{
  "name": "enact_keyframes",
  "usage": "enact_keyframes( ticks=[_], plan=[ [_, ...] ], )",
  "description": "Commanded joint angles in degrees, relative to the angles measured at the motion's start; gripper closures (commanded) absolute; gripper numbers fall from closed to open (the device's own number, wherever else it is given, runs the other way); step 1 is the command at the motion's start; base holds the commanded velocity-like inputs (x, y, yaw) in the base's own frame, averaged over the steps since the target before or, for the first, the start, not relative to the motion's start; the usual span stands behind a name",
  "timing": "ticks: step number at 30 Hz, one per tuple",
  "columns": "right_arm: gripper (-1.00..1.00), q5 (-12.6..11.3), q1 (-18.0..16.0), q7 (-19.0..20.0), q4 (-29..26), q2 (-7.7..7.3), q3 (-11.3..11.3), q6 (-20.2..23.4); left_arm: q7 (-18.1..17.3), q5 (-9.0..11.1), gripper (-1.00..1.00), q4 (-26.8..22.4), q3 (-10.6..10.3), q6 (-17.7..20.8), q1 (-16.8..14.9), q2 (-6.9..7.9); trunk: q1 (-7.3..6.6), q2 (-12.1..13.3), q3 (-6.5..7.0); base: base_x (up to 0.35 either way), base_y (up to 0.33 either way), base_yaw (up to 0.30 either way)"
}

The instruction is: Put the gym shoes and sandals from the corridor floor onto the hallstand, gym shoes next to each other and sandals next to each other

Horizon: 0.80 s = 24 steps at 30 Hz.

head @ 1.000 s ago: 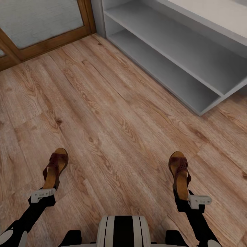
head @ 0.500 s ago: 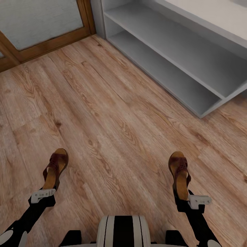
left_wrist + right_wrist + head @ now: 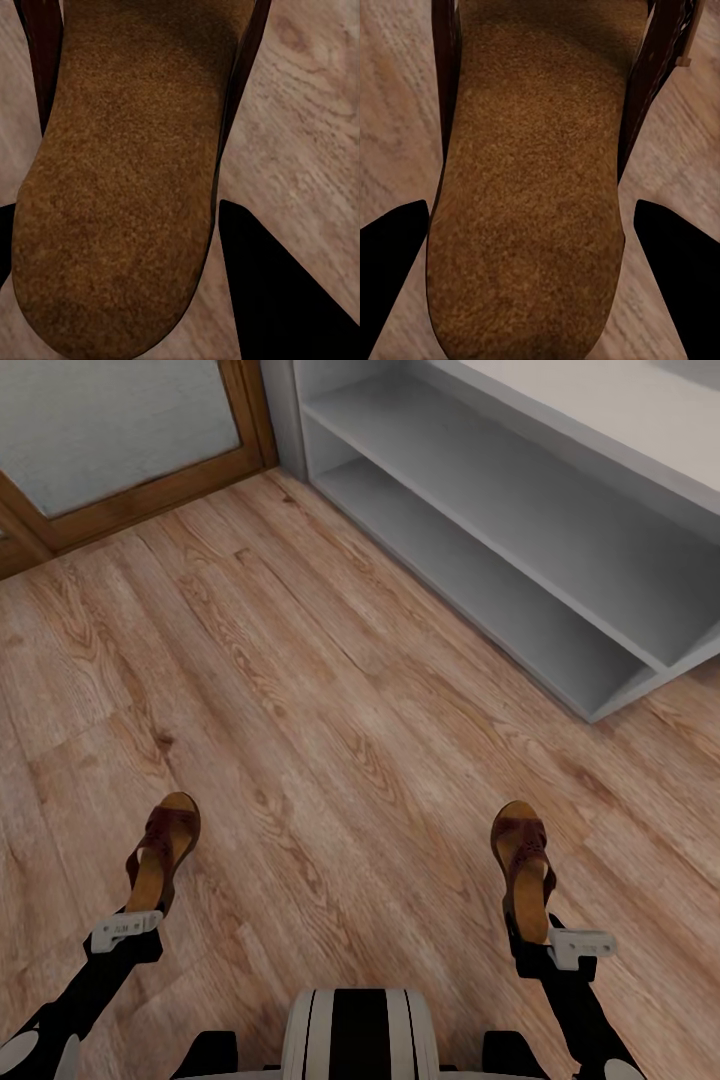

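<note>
Head view: the hallstand (image 3: 560,530) ran from 12 to 3 o'clock, its two grey tiers bare and open toward the robot. A wood-framed glass door (image 3: 120,440) sat at 11 o'clock. Nothing lay on the corridor floor (image 3: 330,710) betw. the robot and the rack — plain planks w/ knots and seams. The left sandal (image 3: 160,850) was held at 8 o'clock, toe pointing away from the robot, the left gripper (image 3: 135,920) closed on its heel end. The right sandal (image 3: 523,868) was at 4 o'clock, likewise toe forward, the right gripper (image 3: 535,945) clamped at its heel.

Vs. a second ago: the whole picture had shifted — the rack's near end sat a bit lower and further right in frame, the door edge slid left. That was the camera moving; sandals and grippers kept the same spots relative to the robot.

Left wrist view: the tan footbed of the left sandal (image 3: 127,180) sat betw. the dark fingers (image 3: 277,285), brown strap edges alongside, floor planks behind.

Right wrist view: the right sandal (image 3: 532,210) footbed lay betw. both fingers (image 3: 679,262), straps at its sides, wood floor beyond.
</note>
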Motion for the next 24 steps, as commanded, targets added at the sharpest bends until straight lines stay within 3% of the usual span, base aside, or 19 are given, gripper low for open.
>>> enact_keyframes(
  ticks=[1, 14, 24],
  plan=[
    [1.0, -0.05, 0.0, 0.09, 0.01, 0.01, -0.01, -0.01, 0.01, -0.17, 1.0, 0.0, 0.01, -0.08, 0.0, 0.0, 0.0, 0.0, 0.0, 0.039, 0.0, 0.0],
    [1.0, -0.58, 0.85, 0.17, 0.11, -0.09, -0.06, -0.09, 0.04, -0.21, 1.0, -0.01, 0.04, 0.02, 0.01, 0.06, 0.0, 0.0, 0.0, 0.151, 0.0, 0.0],
    [1.0, -0.66, 1.49, 0.05, 0.12, -0.05, -0.13, -0.1, 0.37, -0.51, 1.0, 1.99, 0.01, -0.2, 0.02, 0.1, 0.0, 0.0, 0.03, 0.034, 0.0, -0.028]
  ],
)
